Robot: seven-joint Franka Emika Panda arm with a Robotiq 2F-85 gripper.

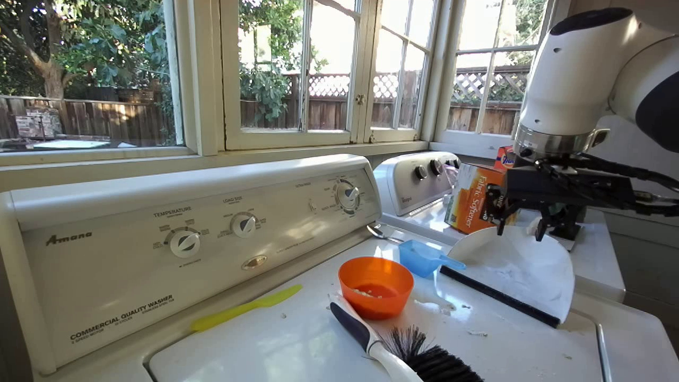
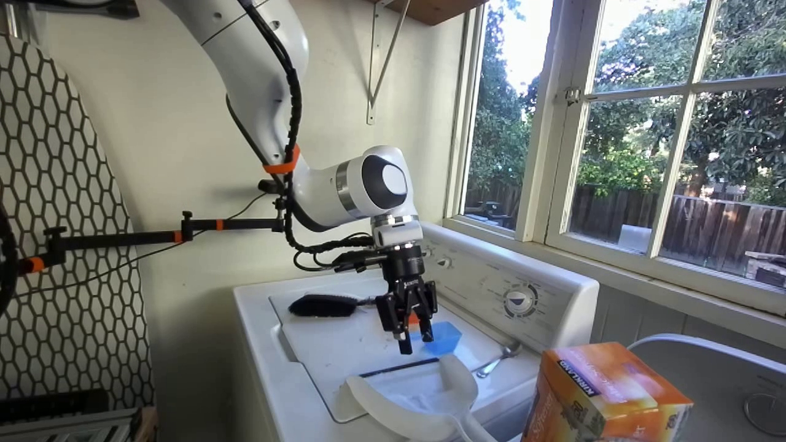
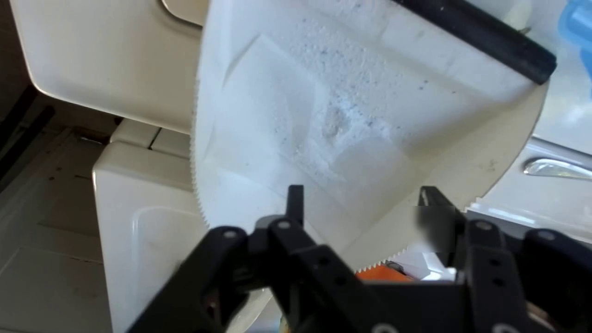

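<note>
"In an exterior view, what's beneath the white, curved dustpan (image 1: 554, 265)?"

"A glossy washer (image 1: 254, 334), lettered 'Amana'."

"And in an exterior view, near the dustpan?"

"A cardboard box (image 2: 605, 390) reading 'Kirkland'. Above the dustpan hangs the gripper (image 2: 416, 342), its jaws spread, clasping nothing."

"The wrist view?"

"Grainy powder (image 3: 336, 122), blue-flecked, inside the dustpan; along its mouth, a smooth black strip (image 3: 481, 35)."

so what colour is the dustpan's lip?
Black; the lip of the dustpan shows best in the wrist view.
</note>
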